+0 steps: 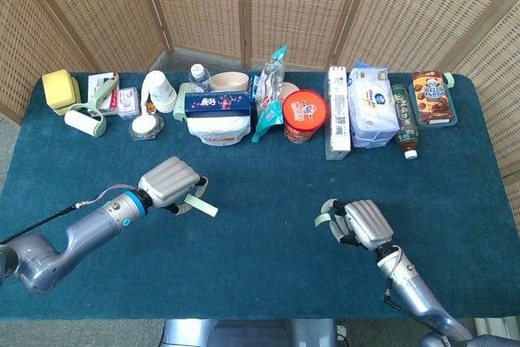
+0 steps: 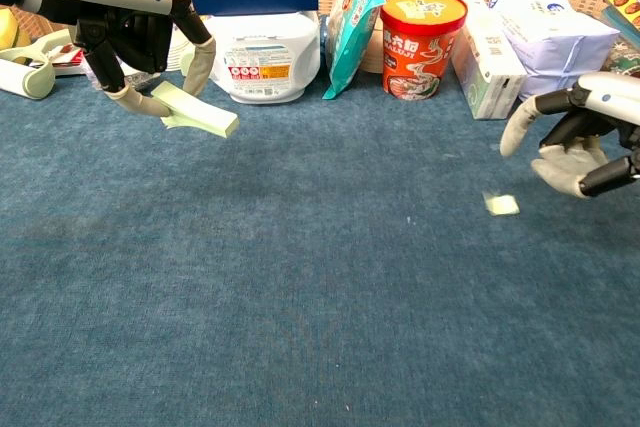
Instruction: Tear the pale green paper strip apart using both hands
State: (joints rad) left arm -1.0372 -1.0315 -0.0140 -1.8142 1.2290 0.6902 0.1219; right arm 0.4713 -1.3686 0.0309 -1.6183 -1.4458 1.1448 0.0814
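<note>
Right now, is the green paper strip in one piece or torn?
Torn: the left hand holds one paper piece, and a small scrap shows apart beside the right hand.

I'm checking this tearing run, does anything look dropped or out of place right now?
Yes. A small pale green scrap is falling through the air above the blue tablecloth just left of the right hand, whose fingers are apart and hold nothing. The left hand pinches the larger paper piece above the cloth.
</note>
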